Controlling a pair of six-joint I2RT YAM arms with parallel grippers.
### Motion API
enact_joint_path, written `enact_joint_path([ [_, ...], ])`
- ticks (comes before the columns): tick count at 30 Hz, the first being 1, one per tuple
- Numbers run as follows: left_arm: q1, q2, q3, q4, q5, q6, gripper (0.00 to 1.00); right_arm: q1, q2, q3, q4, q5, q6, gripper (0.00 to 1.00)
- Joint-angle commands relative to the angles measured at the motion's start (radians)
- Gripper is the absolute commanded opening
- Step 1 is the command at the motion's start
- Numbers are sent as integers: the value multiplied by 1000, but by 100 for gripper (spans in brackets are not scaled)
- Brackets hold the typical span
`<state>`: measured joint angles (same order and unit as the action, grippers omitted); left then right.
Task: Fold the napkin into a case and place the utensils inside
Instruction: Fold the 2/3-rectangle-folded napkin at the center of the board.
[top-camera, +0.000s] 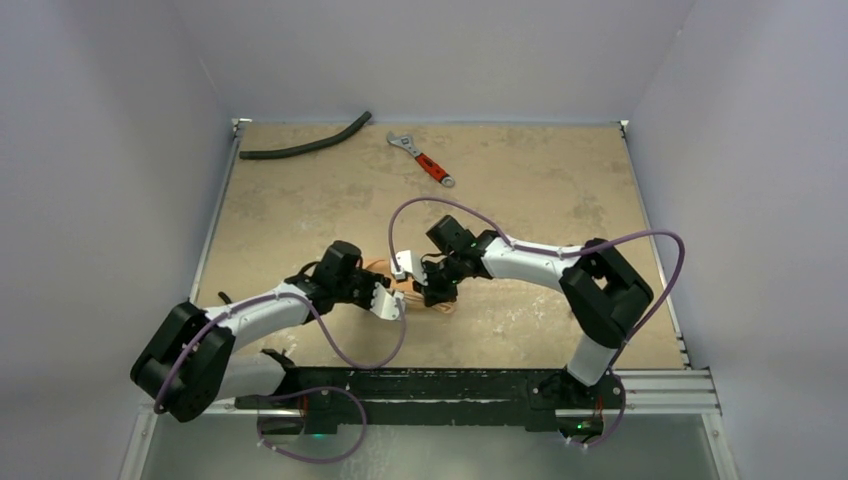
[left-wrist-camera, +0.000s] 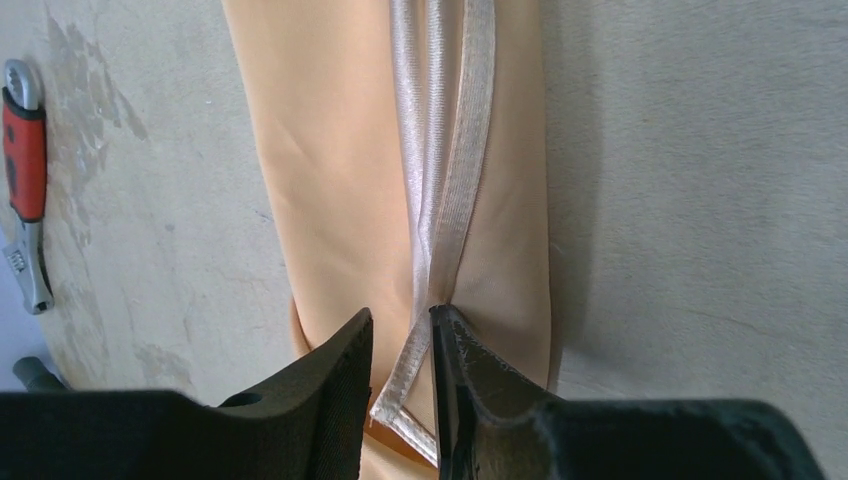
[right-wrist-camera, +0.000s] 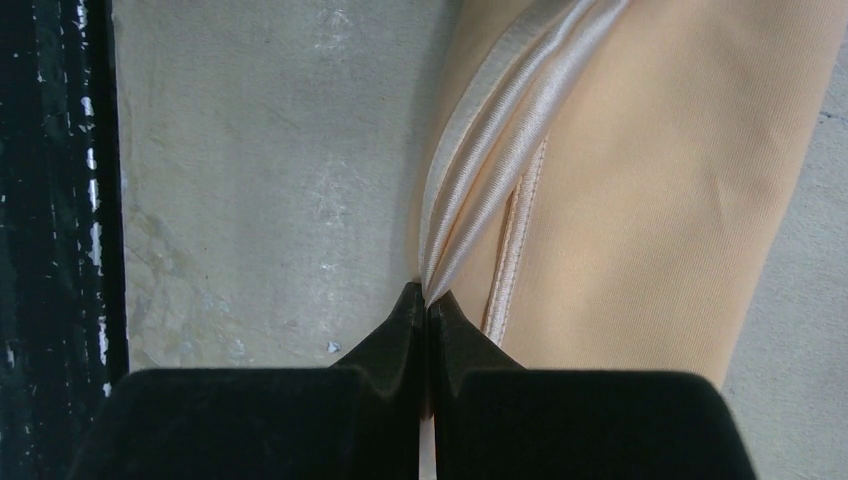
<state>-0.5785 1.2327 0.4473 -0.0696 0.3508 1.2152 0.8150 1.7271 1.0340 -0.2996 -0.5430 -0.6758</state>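
The peach-orange napkin (left-wrist-camera: 330, 180) lies folded in a long narrow strip on the table, its satin hems layered along the middle. From the top it is mostly hidden under both grippers, with only a bit of napkin (top-camera: 443, 306) showing. My left gripper (left-wrist-camera: 400, 315) is over one end, jaws apart, with a hem corner lying loose between them. My right gripper (right-wrist-camera: 428, 292) is shut on the bunched hem at the other end of the napkin (right-wrist-camera: 650, 200). The two meet mid-table: left gripper (top-camera: 390, 300), right gripper (top-camera: 432, 290). The utensils are out of view. I cannot tell if the strip forms a case.
A red-handled wrench (top-camera: 428, 162) and a curved black hose (top-camera: 305, 145) lie at the far side of the table. The wrench (left-wrist-camera: 25, 150) also shows at the left wrist view's edge. The black front rail (right-wrist-camera: 50, 200) runs close to the right gripper.
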Motion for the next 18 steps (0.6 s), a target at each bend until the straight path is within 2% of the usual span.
enact_joint_path([
  [1, 1, 36, 5, 122, -31, -20, 26, -22, -32, 47, -42, -83, -23, 0],
  [7, 12, 77, 1, 170, -48, -34, 25, -40, 5, 99, -106, -151, -55, 0],
  [12, 12, 77, -10, 117, -9, 47, 12, -64, 85, 174, -199, -225, -93, 0],
  [18, 12, 75, -28, 72, 15, 155, 9, -106, 165, 249, -310, -337, -163, 0],
])
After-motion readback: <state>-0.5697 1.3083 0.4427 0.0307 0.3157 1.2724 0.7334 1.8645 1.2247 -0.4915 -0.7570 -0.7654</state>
